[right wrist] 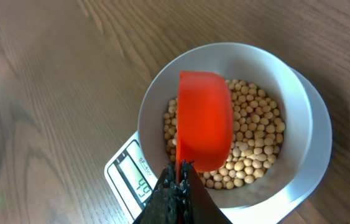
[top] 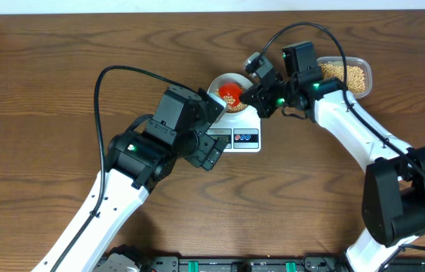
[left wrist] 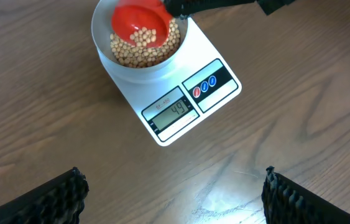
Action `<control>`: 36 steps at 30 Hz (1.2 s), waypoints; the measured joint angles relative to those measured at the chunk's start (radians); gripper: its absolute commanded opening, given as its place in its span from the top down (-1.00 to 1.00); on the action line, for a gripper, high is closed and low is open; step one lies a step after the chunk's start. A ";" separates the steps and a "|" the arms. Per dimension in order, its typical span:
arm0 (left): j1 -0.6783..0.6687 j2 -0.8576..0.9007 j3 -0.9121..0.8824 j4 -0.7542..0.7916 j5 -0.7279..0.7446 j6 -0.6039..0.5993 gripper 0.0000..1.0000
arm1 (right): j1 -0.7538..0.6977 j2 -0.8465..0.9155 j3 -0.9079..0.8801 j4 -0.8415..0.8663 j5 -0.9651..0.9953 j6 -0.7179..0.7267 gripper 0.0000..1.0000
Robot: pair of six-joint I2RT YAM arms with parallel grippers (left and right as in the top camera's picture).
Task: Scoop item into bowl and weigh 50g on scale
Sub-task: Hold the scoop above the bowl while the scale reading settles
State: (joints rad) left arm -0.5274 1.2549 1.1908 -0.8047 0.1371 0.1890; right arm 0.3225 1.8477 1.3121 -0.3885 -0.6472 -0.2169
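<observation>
A white scale point(top: 244, 139) carries the pale bowl point(top: 218, 81), which is partly filled with tan beans point(left wrist: 143, 55). My right gripper point(top: 256, 94) is shut on the handle of a red scoop point(top: 231, 94). The scoop hangs over the bowl with a few beans in its cup point(left wrist: 138, 23). From the right wrist, the scoop point(right wrist: 204, 118) tilts above the beans point(right wrist: 255, 140), and the shut gripper point(right wrist: 179, 180) pinches its handle. The scale's display point(left wrist: 173, 111) shows 49. My left gripper point(left wrist: 175, 199) stands open at the left edge of the scale point(left wrist: 215, 84), holding nothing.
A clear plastic tub point(top: 350, 73) with more beans sits at the back right, behind the right arm. The left arm point(top: 140, 151) lies just left of the scale. A dark rail point(top: 235, 264) runs along the front edge.
</observation>
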 measured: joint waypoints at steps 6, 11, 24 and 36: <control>0.000 0.000 0.000 0.000 0.000 0.000 -0.84 | -0.021 0.000 0.000 0.019 -0.049 0.019 0.97; 0.000 0.000 0.000 0.000 0.000 0.000 -0.84 | -0.034 0.000 0.000 0.019 -0.061 0.027 0.97; 0.000 0.000 0.000 0.000 0.000 0.000 -0.84 | -0.036 0.000 0.000 0.019 -0.071 0.029 0.98; 0.000 0.000 0.000 0.000 0.000 0.000 -0.84 | -0.036 0.000 0.000 0.019 -0.072 0.029 0.97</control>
State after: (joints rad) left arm -0.5274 1.2549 1.1908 -0.8047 0.1371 0.1890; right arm 0.2863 1.8477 1.3121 -0.3691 -0.7189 -0.1879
